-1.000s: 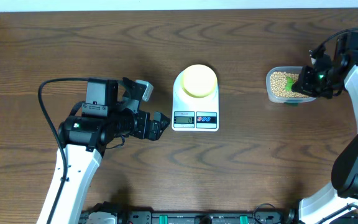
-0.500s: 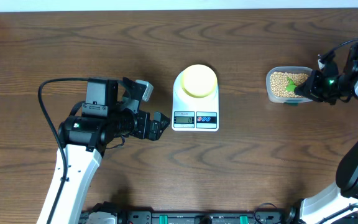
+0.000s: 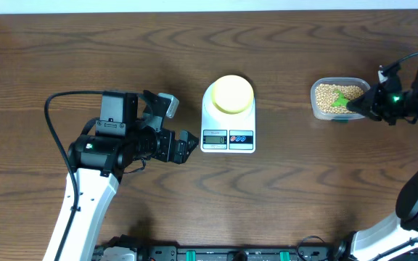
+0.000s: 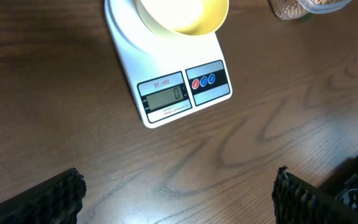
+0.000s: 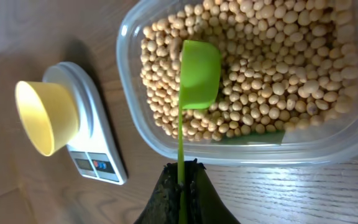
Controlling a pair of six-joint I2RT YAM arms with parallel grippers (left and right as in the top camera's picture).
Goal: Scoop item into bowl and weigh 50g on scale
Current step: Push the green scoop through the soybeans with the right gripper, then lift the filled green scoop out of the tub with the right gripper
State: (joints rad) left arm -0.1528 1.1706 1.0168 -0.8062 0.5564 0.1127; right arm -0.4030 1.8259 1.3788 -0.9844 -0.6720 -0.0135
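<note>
Nearest me, my left gripper (image 4: 178, 186) hangs over the wooden table (image 3: 303, 188), jaws wide apart with nothing between them, just left of the scale (image 3: 228, 139). Its display (image 4: 163, 96) reads 0, and the pale yellow bowl (image 3: 231, 94) sits on the scale's far end. Farther off at the right, my right gripper (image 5: 180, 186) is clamped tight on the handle of a green scoop (image 5: 199, 73), whose cup hangs over the beans (image 5: 278, 56). The beans lie in a clear tub (image 5: 166, 146), well apart from the bowl.

Dark brown wood-grain desk (image 3: 303, 203) filled the view. A pale white strip (image 3: 194, 6) ran along its far edge. Lighting was even, shadows soft.
</note>
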